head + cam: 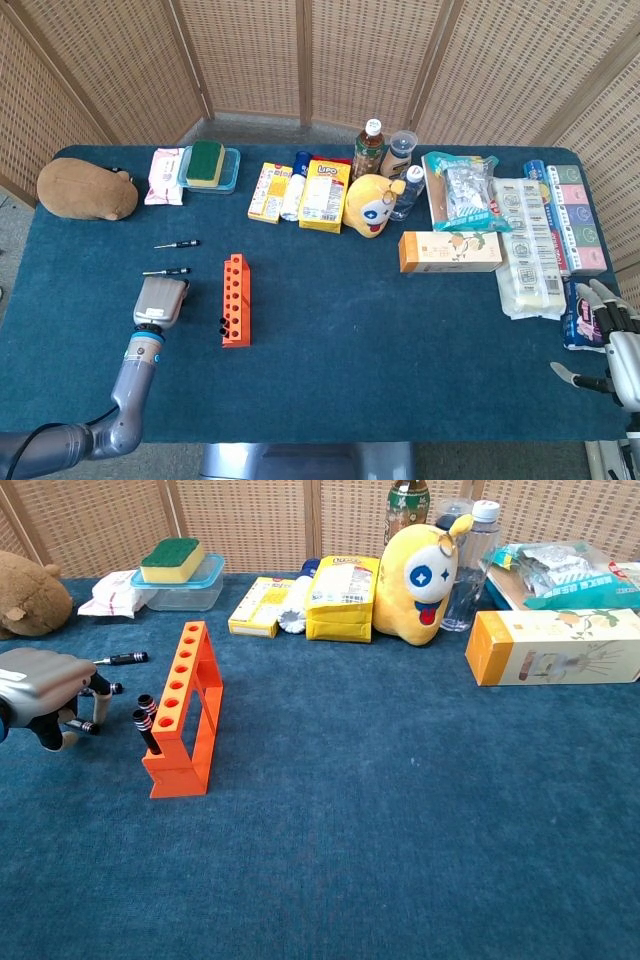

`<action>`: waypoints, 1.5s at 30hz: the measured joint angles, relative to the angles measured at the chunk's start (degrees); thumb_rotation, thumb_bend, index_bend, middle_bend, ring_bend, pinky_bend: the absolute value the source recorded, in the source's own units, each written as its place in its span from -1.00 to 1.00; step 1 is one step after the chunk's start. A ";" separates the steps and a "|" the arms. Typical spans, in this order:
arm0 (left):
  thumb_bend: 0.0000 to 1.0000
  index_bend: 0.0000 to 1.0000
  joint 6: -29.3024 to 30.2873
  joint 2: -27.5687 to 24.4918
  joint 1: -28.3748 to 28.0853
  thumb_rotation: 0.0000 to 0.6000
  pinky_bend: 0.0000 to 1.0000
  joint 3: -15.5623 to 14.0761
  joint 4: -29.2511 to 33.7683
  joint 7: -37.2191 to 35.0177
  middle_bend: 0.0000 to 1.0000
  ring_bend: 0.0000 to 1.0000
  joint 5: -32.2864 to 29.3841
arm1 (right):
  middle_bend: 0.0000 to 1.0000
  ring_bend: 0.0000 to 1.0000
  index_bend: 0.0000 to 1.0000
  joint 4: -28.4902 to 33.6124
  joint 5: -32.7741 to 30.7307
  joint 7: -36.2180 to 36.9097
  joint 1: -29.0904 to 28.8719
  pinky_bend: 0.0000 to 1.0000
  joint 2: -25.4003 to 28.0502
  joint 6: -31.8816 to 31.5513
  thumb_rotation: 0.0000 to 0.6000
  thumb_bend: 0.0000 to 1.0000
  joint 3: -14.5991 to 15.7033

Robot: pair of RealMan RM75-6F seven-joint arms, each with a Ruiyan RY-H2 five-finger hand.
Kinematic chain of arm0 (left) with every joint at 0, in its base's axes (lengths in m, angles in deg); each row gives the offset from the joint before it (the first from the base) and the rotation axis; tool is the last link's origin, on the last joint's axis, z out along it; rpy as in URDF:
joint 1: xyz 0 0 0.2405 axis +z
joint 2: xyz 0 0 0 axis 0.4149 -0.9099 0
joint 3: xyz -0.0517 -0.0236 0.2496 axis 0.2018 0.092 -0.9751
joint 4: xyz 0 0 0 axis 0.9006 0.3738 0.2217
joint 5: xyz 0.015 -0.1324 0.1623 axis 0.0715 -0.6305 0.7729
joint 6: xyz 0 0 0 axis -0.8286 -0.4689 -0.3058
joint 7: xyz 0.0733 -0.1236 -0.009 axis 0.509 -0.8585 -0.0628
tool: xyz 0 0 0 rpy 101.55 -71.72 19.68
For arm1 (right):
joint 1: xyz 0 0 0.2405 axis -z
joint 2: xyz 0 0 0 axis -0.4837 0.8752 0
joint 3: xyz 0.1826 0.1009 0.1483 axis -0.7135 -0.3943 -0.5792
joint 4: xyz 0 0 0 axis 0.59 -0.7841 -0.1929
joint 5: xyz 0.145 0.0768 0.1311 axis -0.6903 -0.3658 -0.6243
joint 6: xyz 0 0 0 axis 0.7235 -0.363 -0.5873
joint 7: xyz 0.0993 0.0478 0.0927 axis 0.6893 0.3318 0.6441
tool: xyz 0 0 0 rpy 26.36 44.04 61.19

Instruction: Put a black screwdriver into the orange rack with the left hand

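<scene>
The orange rack [236, 300] [186, 706] stands on the blue table with two black screwdrivers [146, 718] in its near holes. Two more black screwdrivers lie loose to its left: one [166, 271] [108, 690] just beyond my left hand, the other [177, 244] [126, 659] farther back. My left hand [160, 299] [42, 686] rests left of the rack, fingers apart on the cloth and holding nothing. It partly hides the nearer loose screwdriver in the chest view. My right hand [613, 345] hovers open at the table's right edge.
A brown plush [86, 189] lies at the far left. A sponge on a plastic box [209, 165], snack boxes [323, 194], bottles, a yellow plush toy [370, 205] and a carton [450, 251] line the back. Packets [535, 245] fill the right side.
</scene>
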 measured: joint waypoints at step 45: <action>-0.26 0.14 5.26 -8.05 3.57 1.00 1.00 0.30 10.96 -4.02 1.00 1.00 5.04 | -0.95 -0.83 -1.00 -0.03 0.23 0.19 -0.07 -0.94 0.01 0.21 1.00 -1.00 0.13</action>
